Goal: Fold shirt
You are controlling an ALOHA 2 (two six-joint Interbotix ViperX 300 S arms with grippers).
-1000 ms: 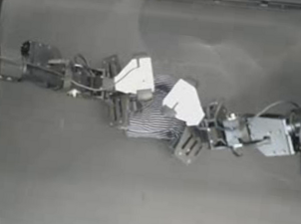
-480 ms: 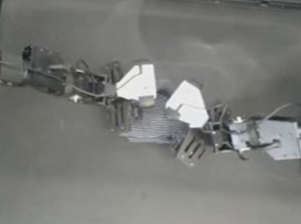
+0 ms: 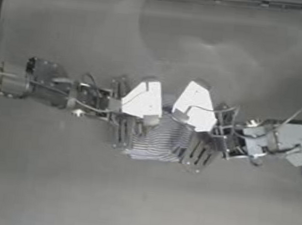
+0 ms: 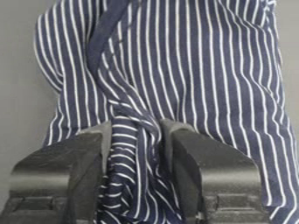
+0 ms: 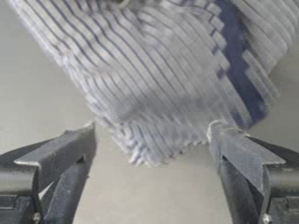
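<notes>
Your two grippers meet over the striped shirt [image 3: 159, 141], which lies bunched into a small mound near the middle of the dark bench [image 3: 187, 47], a little toward the near side. The left arm reaches in from the left edge and the right arm from the right, their wrists almost meeting above the fabric.

Your left gripper [image 4: 137, 144] is clenched on the shirt: in the left wrist view a gathered ridge of navy-and-white fabric runs up between the two dark jaws, which press against it on either side. From the pinch the cloth spreads away from the gripper, and a solid navy band [image 4: 108, 30], apparently the collar, curves across the stripes. Seen from above, this gripper [image 3: 126, 133] sits at the left edge of the mound.

Your right gripper [image 5: 153, 144] stands released, its jaws spread wide with bare bench showing between them. A rounded corner of the shirt [image 5: 158, 87] hangs just beyond the jaw tips, apparently touching neither, and a navy strip [image 5: 236, 65] runs along one side of that fold. From above, this gripper [image 3: 200, 152] rests at the right edge of the mound.

The fabric in the right wrist view is blurred.
</notes>
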